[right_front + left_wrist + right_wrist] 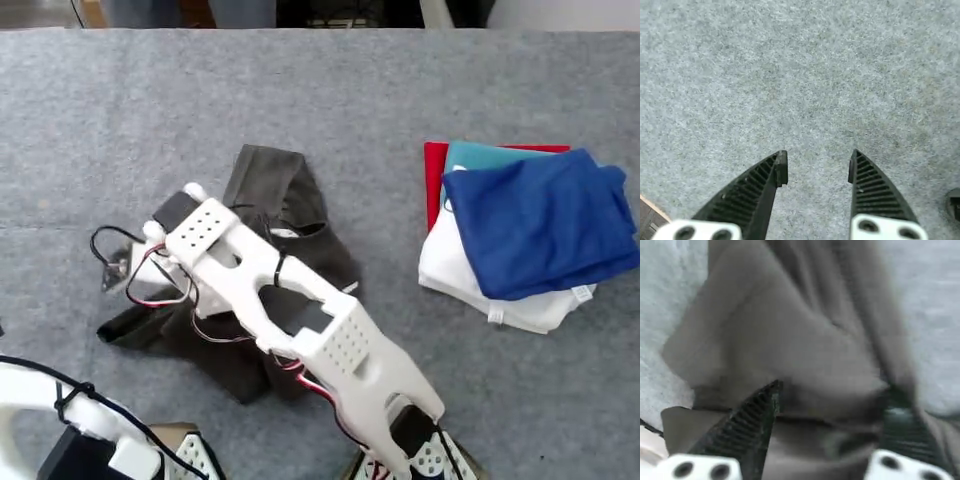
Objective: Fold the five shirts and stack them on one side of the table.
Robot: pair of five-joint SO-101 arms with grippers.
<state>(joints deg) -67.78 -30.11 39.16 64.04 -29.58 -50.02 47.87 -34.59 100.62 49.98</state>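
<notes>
High view: dark shirt (290, 190) lies crumpled centre-left, judged soft and limp; best gripped at a hem. Right hand (832, 392) apart astride its folds; left hand (818, 167) apart over tabletop (790, 75).

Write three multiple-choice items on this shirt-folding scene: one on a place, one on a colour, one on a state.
1. Where on the table is the folded stack?
A. On its right side in the high view
B. On its left side
C. Under an arm

2. What colour is the top shirt of that stack?
A. Red
B. Blue
C. White

3. How is the left end effector?
A. Shut on a shirt
B. Shut, empty
C. Open, empty

Answers:
1 A: the stack lies to the right of the dark shirt.
2 B: blue cloth lies uppermost.
3 C: its jaws stand apart over bare table.
</notes>
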